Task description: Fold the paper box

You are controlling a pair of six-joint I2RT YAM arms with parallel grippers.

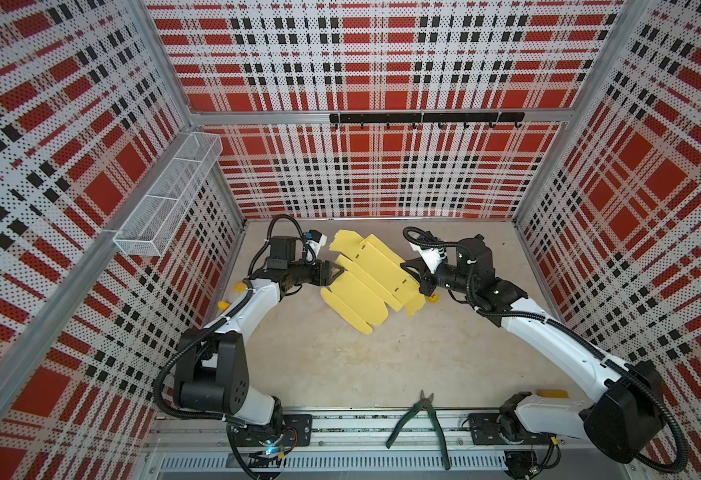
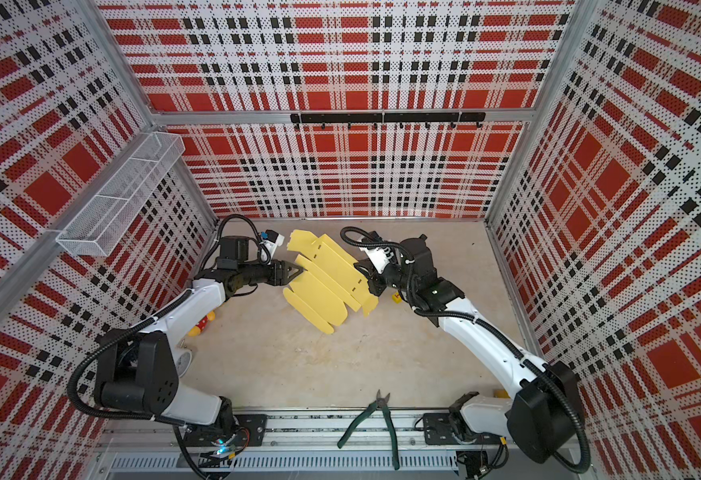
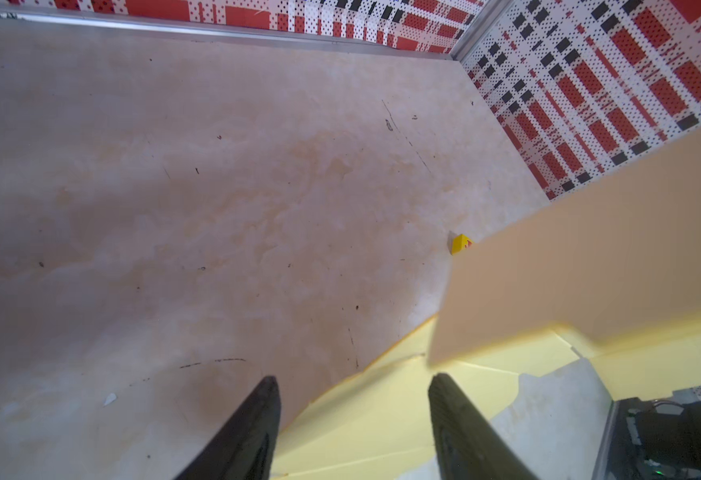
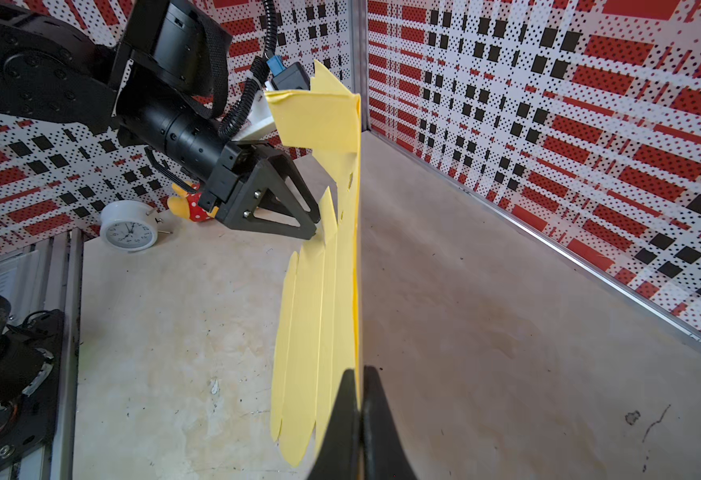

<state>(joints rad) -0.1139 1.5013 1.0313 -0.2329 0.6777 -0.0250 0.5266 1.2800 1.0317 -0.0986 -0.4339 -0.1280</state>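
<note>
1. Beige table [image 1: 340,365], plaid walls [image 1: 382,62]: the unfolded box [image 1: 367,272] tilts mid-back, between the grippers.
2. Right gripper [image 4: 360,399] pinches its edge; left gripper [image 3: 355,380] gapes at the opposite side.
3. With a single pinch, it may sag or slip.

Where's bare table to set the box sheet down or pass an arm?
Widest free patch: table between both arms, from the paper box to the pliers. The back right corner is bare too. Crowded: left wall, where plush toy and clock lie by the left arm; a tiny yellow cube sits beside the right gripper.
</note>
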